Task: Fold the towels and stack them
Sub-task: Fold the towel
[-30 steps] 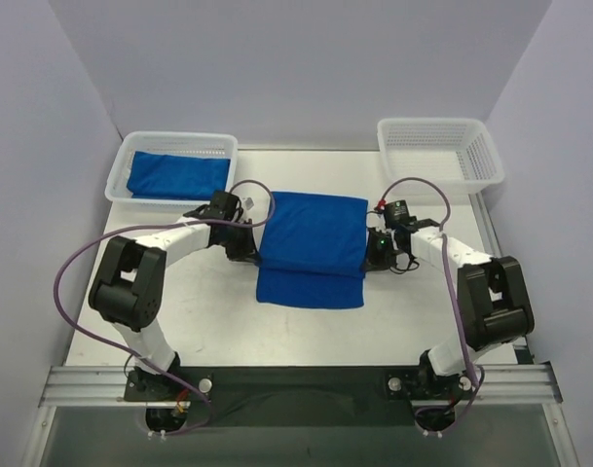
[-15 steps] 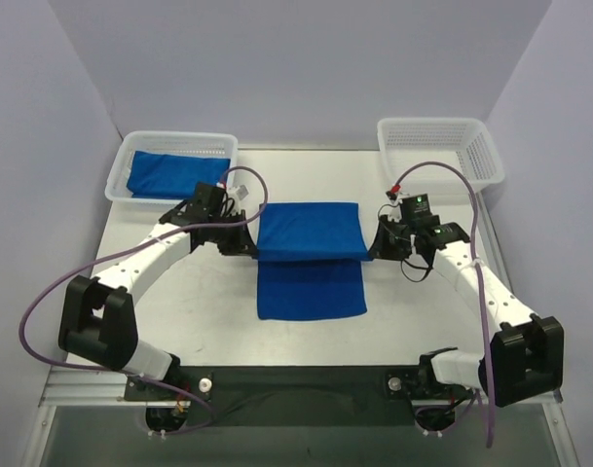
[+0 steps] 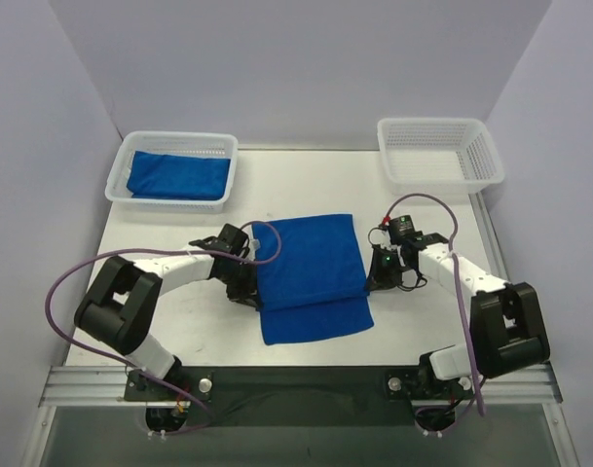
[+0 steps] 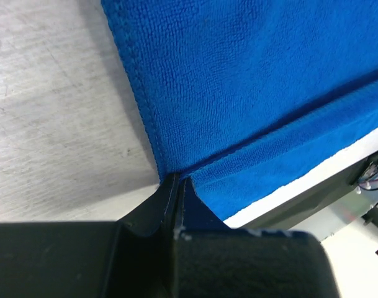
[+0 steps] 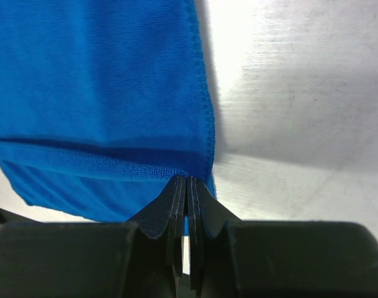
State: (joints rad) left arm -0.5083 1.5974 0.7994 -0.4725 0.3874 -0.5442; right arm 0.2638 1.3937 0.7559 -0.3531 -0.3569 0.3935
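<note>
In left basket [image 3: 182,140], blue towel [image 3: 177,176]

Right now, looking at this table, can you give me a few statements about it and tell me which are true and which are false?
1. The left gripper and the right gripper both pinch the spread towel. True.
2. The right basket holds a towel. False: it looks empty; a folded towel lies in the left basket.
3. The spread towel lies in a single layer. False: its top layer is folded over a lower one, whose near edge sticks out.
4. Both towels are blue. True.
</note>
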